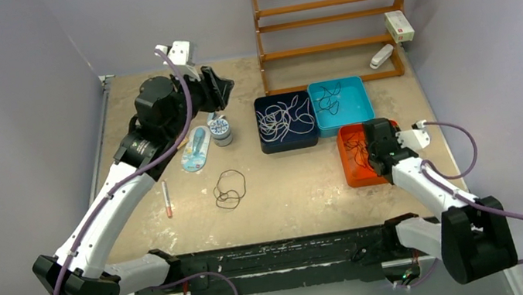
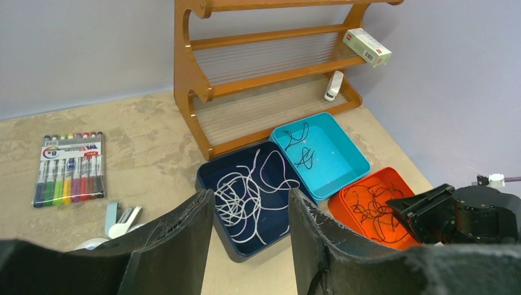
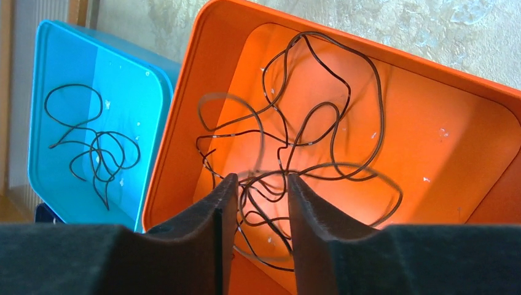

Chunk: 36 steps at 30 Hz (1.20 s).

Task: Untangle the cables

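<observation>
— How do the right gripper's jaws stand?

— The right gripper (image 3: 261, 184) has its jaws partly spread, low inside the orange tray (image 3: 368, 52). Strands of the dark cables (image 3: 289, 147) run through the gap. Nothing looks pinched, though I cannot tell whether a pad touches a strand.

— And the other one?

— The left gripper (image 2: 252, 203) is spread too, and empty. It is held above the table (image 1: 303, 188), left of the navy tray (image 1: 289, 146) and a little beyond it.

— How far along, would you say?

— Partway, I judge. The white cables (image 1: 284, 119) lie curled in the navy tray, and a dark cord (image 1: 327, 97) sits in the teal tray (image 1: 355, 114) just right of it. A dark loop (image 1: 229, 189) lies on the table, left of the navy tray and nearer the arms. The orange tray, right of the navy tray and nearer, holds a knot of crossed loops, and that is what is left.

— The arms?

— The right arm reaches a short way, wrist bent down over the orange tray. The left stretches far out, its wrist camera looking across at the navy tray.
</observation>
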{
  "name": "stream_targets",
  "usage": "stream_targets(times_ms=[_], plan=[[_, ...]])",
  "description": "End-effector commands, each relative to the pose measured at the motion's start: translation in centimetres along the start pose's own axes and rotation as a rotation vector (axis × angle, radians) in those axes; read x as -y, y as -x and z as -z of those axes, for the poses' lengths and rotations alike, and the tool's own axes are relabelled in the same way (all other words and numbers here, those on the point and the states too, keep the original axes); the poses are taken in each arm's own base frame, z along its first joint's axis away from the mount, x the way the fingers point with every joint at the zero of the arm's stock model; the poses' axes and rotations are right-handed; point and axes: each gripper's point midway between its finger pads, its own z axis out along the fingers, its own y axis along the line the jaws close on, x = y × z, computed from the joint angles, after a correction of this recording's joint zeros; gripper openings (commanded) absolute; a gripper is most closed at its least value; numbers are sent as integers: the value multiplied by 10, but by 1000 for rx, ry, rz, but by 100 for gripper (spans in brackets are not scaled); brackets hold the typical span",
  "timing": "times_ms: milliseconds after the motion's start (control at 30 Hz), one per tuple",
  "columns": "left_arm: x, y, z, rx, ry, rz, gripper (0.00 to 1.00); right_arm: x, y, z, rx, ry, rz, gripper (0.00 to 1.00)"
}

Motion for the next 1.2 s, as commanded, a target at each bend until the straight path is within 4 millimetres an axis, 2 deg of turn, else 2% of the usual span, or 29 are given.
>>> stream_targets(times_ms=[0,133,233,500,633,733,900,1067,1167], plan=[[4,7,3,31,-10,14,47,-15,12,4,32,46,-2,43],[4,5,1,26,-12,17,47,-26,29,15,66,87,3,61],[3,1,-2,17,-12,17,47,-32,40,24,84,107,10,70],[-1,-17,-9,-30,4,44,47,-43,63,43,127,157,29,73],[-8,-44,-12,-104,30,83,47,-68,71,55,146,285,141,72],[-18,-72,-11,-173,79,116,46,-96,73,68,150,422,228,73],[-53,-119,5,-273,262,160,46,-139,68,89,139,638,373,74],[-82,-165,33,-333,421,225,46,-171,40,102,59,795,518,71],[-91,-191,43,-360,460,256,46,-186,11,112,28,864,615,70]])
